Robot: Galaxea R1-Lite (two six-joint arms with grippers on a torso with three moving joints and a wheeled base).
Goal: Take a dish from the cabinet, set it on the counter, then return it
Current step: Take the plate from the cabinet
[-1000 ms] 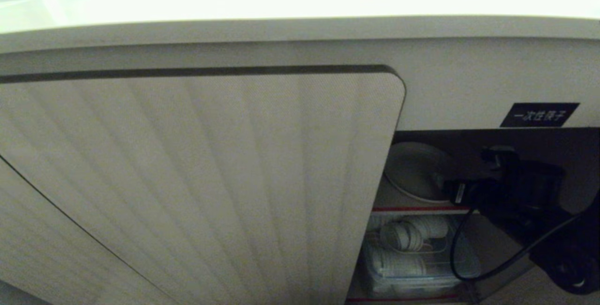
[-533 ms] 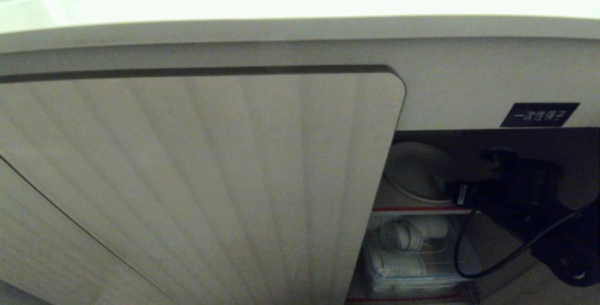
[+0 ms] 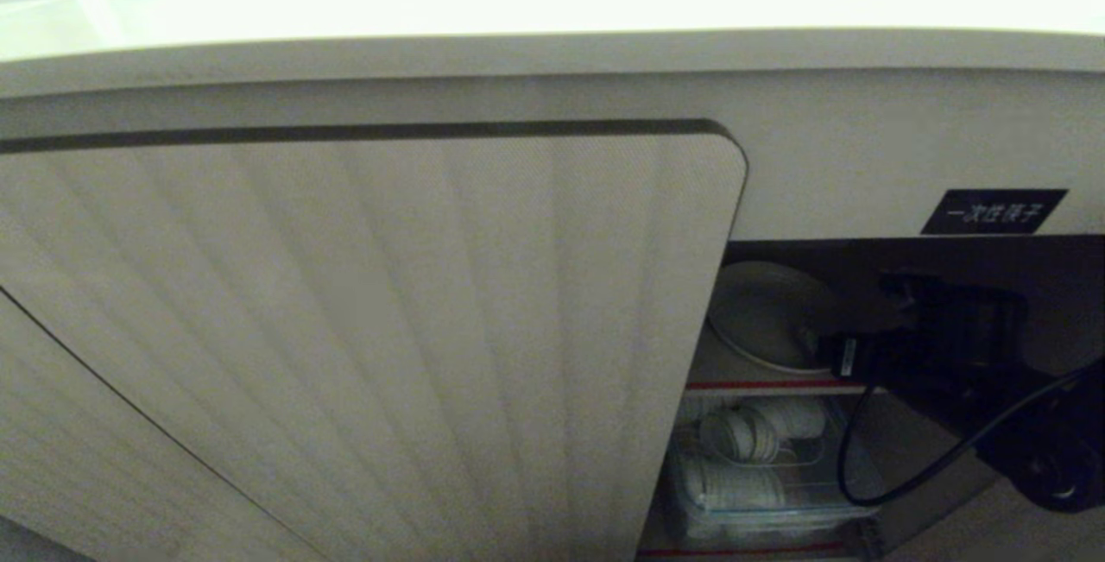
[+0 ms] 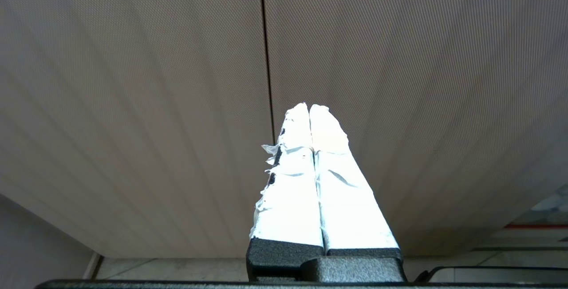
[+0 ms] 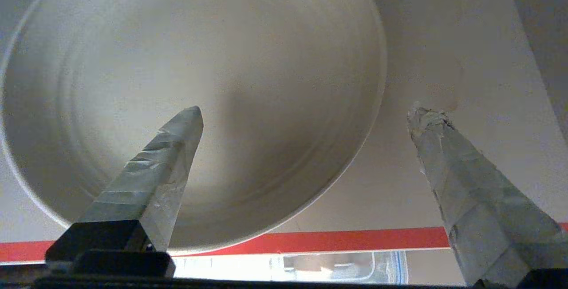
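Obs, first person. Plate (image 3: 764, 316) lies flat on the upper shelf (image 3: 734, 365) inside the open cabinet (image 3: 872, 260), near the shelf's red front edge (image 5: 355, 239); ribbed door (image 3: 371, 329) hides its left part in head view. Nothing of it on the table (image 3: 518, 5) above.

R gripper (image 5: 306, 111) is inside the cabinet opening, just in front of the plate, fingers wide apart and empty. R wrist view: one finger (image 5: 171, 156) hangs over the plate's inner well, the other (image 5: 443, 147) over bare shelf outside the rim. So the near-right arc of the rim lies between the two tips. Contact w/ the plate: can't tell, looks like none.

Key relation: plate is round, no long axis; what counts is the rim segment running across the gap betw. my fingers. Judgement: approach is lined up for an edge pinch; next calls for easing fwd/down so the rim sits deeper in the gap, then closing.

L gripper (image 4: 310, 111): parked low before the closed ribbed doors, fingers pressed together, empty. R arm clearly the nearer one.

Risk (guess): shallow rim, glazed, may slip.
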